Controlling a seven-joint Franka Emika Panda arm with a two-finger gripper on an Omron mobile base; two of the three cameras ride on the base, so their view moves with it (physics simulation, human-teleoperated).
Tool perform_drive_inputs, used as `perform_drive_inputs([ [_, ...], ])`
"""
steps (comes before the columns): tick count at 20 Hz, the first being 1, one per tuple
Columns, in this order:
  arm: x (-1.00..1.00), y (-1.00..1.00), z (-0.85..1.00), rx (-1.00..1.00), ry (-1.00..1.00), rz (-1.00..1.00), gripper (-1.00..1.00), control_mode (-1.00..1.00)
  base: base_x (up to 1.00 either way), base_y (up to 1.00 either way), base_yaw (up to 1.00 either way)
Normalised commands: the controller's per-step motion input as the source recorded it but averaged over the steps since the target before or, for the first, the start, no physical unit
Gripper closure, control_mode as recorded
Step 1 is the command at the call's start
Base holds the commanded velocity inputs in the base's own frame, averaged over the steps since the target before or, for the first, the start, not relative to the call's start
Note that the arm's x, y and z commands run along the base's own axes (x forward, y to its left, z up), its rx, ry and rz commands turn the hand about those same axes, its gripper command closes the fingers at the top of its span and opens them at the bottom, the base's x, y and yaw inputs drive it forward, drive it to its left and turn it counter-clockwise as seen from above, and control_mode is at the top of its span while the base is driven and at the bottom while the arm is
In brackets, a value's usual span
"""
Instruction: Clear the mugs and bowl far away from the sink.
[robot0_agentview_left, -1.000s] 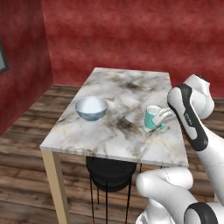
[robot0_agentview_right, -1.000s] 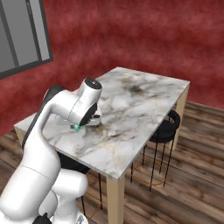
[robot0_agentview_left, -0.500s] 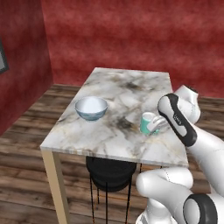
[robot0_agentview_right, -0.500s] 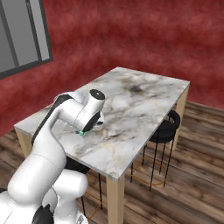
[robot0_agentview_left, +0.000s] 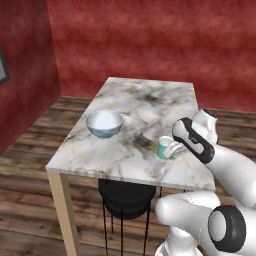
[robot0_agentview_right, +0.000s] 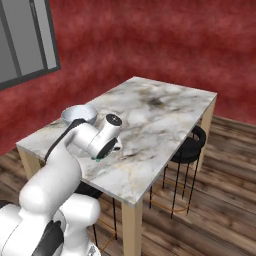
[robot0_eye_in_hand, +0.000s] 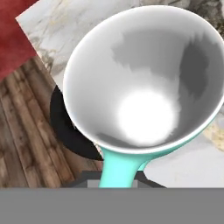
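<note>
Here, item by item.

Surface (robot0_agentview_left: 145, 100): a marble-topped table on pale wooden legs, set against red walls over a plank floor.

Mug (robot0_agentview_left: 164, 148): teal outside, white inside. It sits near the surface's front right corner in the left base view, close to the edge. In the hand view the mug (robot0_eye_in_hand: 144, 92) has its open mouth turned toward the camera, and its teal handle runs down to the bottom of that picture. Whether its base touches the surface, I cannot tell.

Fingers (robot0_agentview_left: 172, 148): clenched narrowly on the mug's handle side, at the end of the white arm that reaches in from the right. From the right base view the arm's wrist covers most of the mug (robot0_agentview_right: 99, 158), and just a sliver of teal peeks out below it.

Bowl (robot0_agentview_left: 104, 123): wide, white inside, pale blue outside, upright on the surface's left side, well apart from the mug. In the right base view the bowl (robot0_agentview_right: 78, 114) sits just behind the arm.

Stool (robot0_agentview_left: 126, 196): black, round seat, thin wire legs, tucked under the surface's near end.

Window (robot0_agentview_right: 25, 42): grey, dark frame, on the left wall.
</note>
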Motion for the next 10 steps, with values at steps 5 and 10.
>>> perform_drive_inputs([
  [5, 0.30, -0.06, -0.54, 0.00, 0.00, 0.00, 1.00, -1.00, 0.00, 0.00, 0.00],
  [10, 0.33, -0.10, -0.55, 0.00, 0.00, 0.00, 1.00, -1.00, 0.00, 0.00, 0.00],
])
